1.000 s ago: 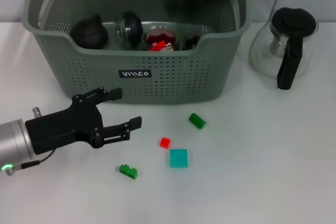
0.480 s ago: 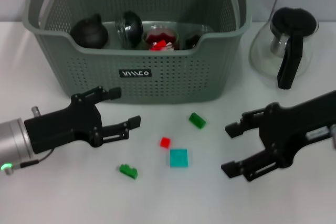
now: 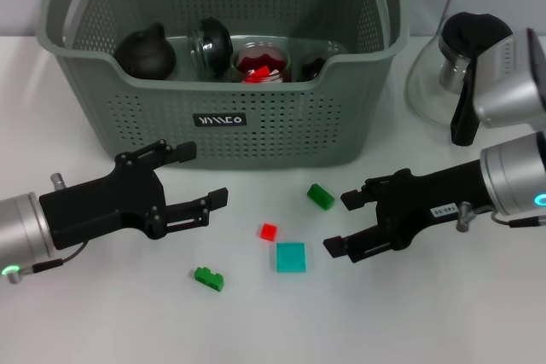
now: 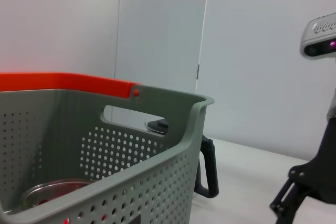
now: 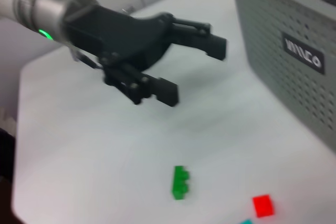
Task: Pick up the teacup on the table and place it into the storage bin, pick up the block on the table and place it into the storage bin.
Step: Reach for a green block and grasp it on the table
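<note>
Four blocks left on the bench, nothing gripped yet

No teacup outside the storage bin (image 3: pixel 341 117); dark round vessels and a glass holding a red piece already inside, so cup step judged done, block step pending. Right gripper (image 3: pixel 343 224) low over the bench, fingers spread wide and empty, teal block (image 3: pixel 290 257) just ahead of the lower fingertip, dark green block (image 3: pixel 321 196) just ahead of the upper one, red block (image 3: pixel 268 231) a little beyond. Left gripper (image 3: pixel 203 178) hovering in front of the bin, fingers wide, empty, green studded block (image 3: pixel 208 278) near below its tips
</note>
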`<move>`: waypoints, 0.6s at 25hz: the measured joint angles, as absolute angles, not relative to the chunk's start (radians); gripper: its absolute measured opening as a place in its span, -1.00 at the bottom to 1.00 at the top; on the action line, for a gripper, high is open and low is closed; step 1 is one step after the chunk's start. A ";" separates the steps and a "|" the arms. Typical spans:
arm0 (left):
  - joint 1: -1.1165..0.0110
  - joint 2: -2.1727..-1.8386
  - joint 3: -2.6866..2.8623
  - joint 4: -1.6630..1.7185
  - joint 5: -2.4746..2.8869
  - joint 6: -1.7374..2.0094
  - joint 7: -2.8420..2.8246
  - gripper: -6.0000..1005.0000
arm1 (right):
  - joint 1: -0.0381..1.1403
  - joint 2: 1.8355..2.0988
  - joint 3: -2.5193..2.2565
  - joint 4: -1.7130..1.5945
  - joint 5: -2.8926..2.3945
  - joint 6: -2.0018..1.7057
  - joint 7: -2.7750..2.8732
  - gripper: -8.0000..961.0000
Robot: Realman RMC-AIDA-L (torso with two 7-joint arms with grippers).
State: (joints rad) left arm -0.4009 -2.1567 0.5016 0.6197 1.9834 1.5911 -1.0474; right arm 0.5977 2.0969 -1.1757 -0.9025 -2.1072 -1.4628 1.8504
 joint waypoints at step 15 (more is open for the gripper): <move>-0.404 -2.157 0.502 0.620 1.983 1.589 -1.046 0.67 | 0.648 2.102 -1.260 -0.799 -2.132 -1.223 1.830 0.93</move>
State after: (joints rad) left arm -0.4043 -2.1568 0.5016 0.6197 1.9834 1.5891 -1.0462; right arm 0.6476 2.1025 -1.2600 -0.7987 -2.1318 -1.2231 1.8299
